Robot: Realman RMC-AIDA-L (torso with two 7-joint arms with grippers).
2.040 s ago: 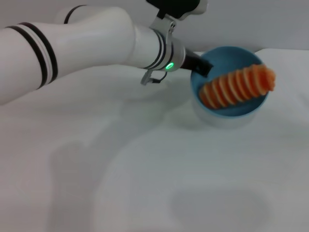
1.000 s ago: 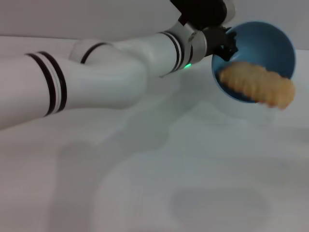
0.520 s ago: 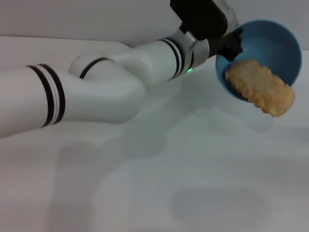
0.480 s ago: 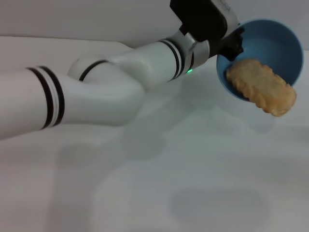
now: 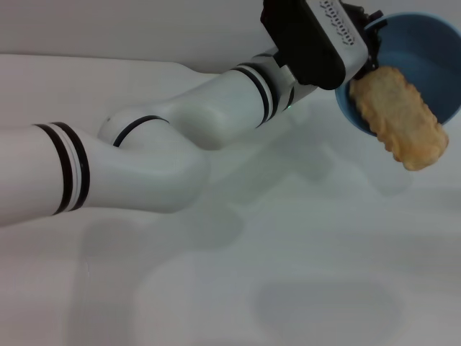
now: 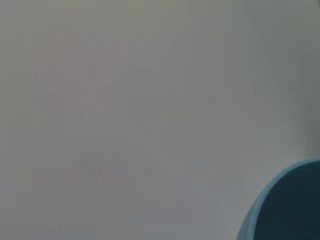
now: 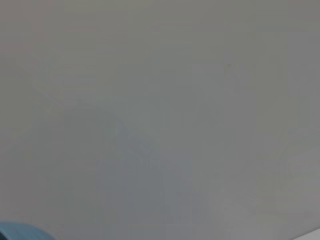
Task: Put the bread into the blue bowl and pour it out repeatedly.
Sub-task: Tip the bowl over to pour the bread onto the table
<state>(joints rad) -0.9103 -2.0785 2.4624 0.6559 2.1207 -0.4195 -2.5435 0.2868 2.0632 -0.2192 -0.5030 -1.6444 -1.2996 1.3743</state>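
**Bread sliding over the lip of the tipped bowl**

Bench (image 5: pixel 238 288) fills the lower part of the head view, pale, with only soft shadows on it. Above it, at mid-left, the left arm (image 5: pixel 144 166) sweeps from the left edge up toward the upper right. At the upper right its left hand (image 5: pixel 367 43) grips the near rim of the blue bowl (image 5: pixel 425 58), which is lifted off the bench and turned so its mouth faces the camera. Half a second ago the bowl sat lower and less steeply tipped; it has since risen and rolled further. The bread (image 5: pixel 398 119), plain tan side showing, has slid farther out, its lower end now hanging past the rim over the bench at the right edge, its upper end against the inner wall. I judge the pour nearly complete, with the loaf about to drop. The hand is clamped on the bowl's rim. The right hand is not in sight.
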